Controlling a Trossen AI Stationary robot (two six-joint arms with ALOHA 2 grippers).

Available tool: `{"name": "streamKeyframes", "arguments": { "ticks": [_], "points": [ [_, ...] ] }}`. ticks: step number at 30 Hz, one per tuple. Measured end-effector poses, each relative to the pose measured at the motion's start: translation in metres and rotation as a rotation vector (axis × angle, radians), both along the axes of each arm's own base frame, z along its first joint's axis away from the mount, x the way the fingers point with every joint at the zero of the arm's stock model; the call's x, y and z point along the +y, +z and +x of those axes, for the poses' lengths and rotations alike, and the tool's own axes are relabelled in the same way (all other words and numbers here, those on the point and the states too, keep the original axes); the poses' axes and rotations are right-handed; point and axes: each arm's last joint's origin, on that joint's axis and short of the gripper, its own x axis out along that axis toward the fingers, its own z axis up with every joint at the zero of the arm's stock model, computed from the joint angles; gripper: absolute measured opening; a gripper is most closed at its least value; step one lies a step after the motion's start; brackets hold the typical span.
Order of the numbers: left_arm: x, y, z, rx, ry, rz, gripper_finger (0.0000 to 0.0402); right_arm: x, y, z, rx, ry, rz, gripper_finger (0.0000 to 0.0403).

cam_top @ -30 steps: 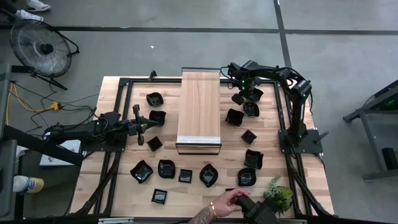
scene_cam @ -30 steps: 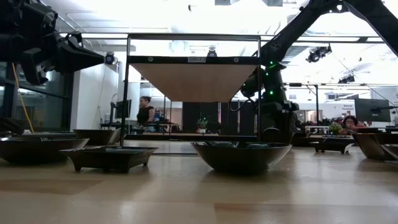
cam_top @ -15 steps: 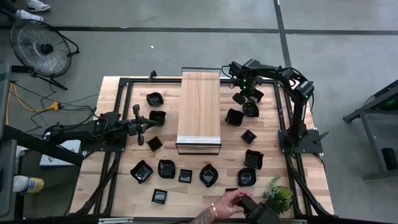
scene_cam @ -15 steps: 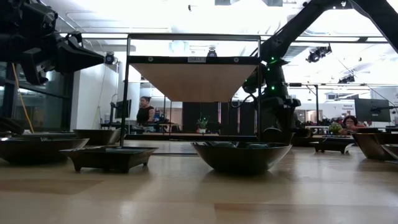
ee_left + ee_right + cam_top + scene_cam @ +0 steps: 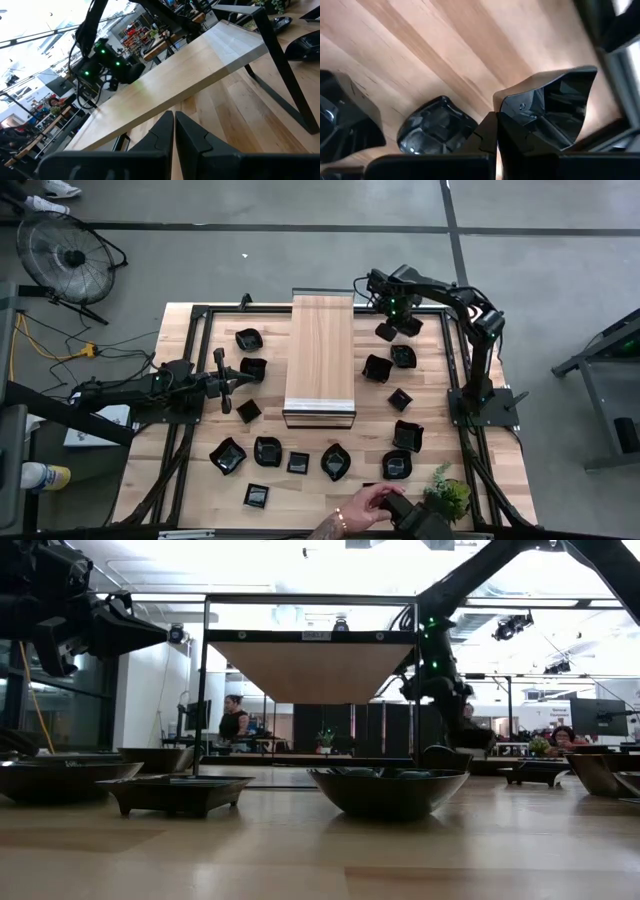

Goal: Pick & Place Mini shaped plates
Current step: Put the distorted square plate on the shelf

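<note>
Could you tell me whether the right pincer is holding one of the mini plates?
Yes, the right pincer is shut on the rim of a black angular plate, lifted above the table.

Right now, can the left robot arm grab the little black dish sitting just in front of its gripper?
No, not from here. The left gripper hangs well above that small black dish, with open air between them. And its fingers are shut, so they would have to open first.
</note>
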Motion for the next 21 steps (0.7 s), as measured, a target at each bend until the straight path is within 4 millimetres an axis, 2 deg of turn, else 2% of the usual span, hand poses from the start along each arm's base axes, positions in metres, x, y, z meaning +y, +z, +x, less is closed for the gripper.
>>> {"name": "streamKeyframes", "arguments": {
  "ticks": [12,21],
  "points": [
    [0.0,0.0,0.0,0.0,0.0,0.0,0.0012,0.004,0.07,0.025,-0.04,0.219,-0.115,0.0],
    [0.0,0.0,0.0,0.0,0.0,0.0,0.0012,0.029,0.114,0.047,-0.09,0.391,-0.182,0.0]
  ]
}}
